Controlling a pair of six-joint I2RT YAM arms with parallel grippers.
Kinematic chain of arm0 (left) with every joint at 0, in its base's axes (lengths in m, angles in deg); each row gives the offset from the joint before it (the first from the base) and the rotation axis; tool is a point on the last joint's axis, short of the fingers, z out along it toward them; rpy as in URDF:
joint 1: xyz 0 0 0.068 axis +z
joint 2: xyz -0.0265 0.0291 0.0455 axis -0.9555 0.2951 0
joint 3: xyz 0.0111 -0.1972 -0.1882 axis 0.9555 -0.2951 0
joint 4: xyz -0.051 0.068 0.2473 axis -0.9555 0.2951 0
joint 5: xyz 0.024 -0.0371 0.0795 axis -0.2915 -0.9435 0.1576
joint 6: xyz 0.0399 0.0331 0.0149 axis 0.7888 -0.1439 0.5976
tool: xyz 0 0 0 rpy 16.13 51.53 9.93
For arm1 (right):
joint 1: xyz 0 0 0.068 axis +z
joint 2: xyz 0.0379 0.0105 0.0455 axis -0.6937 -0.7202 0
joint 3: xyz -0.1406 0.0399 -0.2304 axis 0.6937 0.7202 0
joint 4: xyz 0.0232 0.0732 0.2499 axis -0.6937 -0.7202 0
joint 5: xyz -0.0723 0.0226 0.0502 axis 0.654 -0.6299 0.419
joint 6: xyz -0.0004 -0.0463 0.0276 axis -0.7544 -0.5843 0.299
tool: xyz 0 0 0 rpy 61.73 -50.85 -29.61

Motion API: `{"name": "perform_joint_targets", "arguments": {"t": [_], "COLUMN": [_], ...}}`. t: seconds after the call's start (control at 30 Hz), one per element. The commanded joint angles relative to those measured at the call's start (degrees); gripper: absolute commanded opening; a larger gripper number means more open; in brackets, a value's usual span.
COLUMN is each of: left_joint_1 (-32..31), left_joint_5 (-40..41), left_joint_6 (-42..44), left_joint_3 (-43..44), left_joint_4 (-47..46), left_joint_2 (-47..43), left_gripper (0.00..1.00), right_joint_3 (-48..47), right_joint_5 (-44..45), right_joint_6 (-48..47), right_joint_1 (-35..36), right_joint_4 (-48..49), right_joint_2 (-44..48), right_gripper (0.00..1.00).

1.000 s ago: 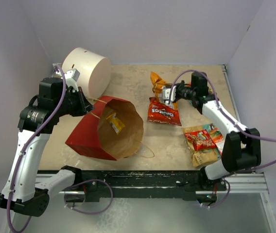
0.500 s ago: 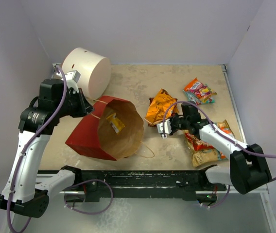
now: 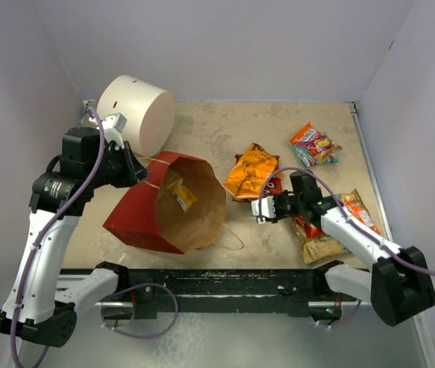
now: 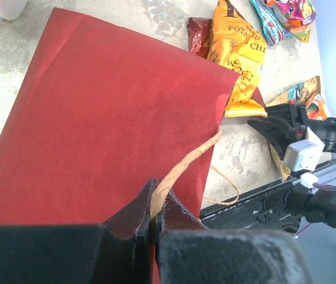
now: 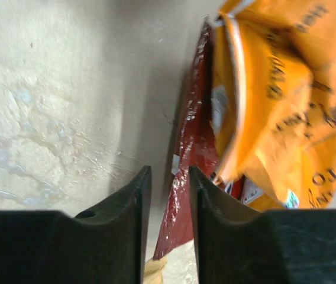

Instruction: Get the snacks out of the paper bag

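While the paper bag (image 3: 137,218) lies on its side at the left of the table (image 3: 210,130), with its open mouth facing near and right, the left gripper (image 4: 156,196) has its jaws pressed together on the bag's string handle (image 4: 183,165) at the far rim of the mouth. A yellow packet (image 3: 181,194) rests inside on the brown lining. Just right of the mouth an orange packet (image 3: 252,170) lies on the table, overlapping a red packet (image 5: 189,165). A multicoloured packet (image 3: 314,144) sits farther right and far. A tan packet (image 3: 321,247) and others are heaped at the near right. The right gripper (image 5: 167,176) hangs low between bag and heap, jaws slightly apart, gripping nothing, with the red packet's edge showing between the fingers. A white drum (image 3: 137,111) lies at the far left
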Motion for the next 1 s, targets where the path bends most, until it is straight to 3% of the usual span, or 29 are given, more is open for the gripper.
{"name": "perform_joint_targets", "arguments": {"t": [0.0,0.13,0.23,0.3,0.43,0.53,0.6,0.77,0.97], "left_joint_1": [0.45,0.53,0.5,0.49,0.52,0.53,0.55,0.5,0.53], "left_joint_5": [0.09,0.24,0.46,0.74,0.54,0.0,-0.19,0.07,2.23], "left_joint_6": [-0.55,-0.35,-0.46,-0.45,-0.84,-1.8,-2.71,-4.55,-5.61], "left_joint_3": [0.39,0.2,-0.18,-0.28,-0.81,-1.43,-2.08,-3.35,-3.98], "left_joint_4": [-2.65,-2.41,-2.2,-1.69,-0.45,0.73,1.4,3.07,4.2], "left_joint_2": [-0.96,-0.9,-0.88,-0.92,-1.09,-1.52,-2.02,-3.2,-4.47], "left_gripper": [0.0,0.0,0.0,0.0,0.0,0.0,0.0,0.0,0.0], "right_joint_3": [-5.93,-7.0,-6.24,-6.64,-14.52,-21.55,-23.47,-27.75,-33.91], "right_joint_5": [-4.56,-4.05,3.98,15.05,27.84,29.37,21.03,10.02,0.6], "right_joint_6": [13.12,29.43,53.96,71.54,93.79,101.46,104.6,110.06,109.63], "right_joint_1": [0.71,0.76,0.68,0.73,0.75,0.67,0.72,0.52,-3.2], "right_joint_4": [-5.65,-1.14,11.11,18.02,17.51,12.71,16.04,24.71,23.9], "right_joint_2": [9.11,17.95,20.24,18.69,6.44,-3.22,-8.43,-18.23,-31.3], "right_gripper": [0.37,0.45,0.54,0.62,0.59,0.58,0.57,0.58,0.61]}}
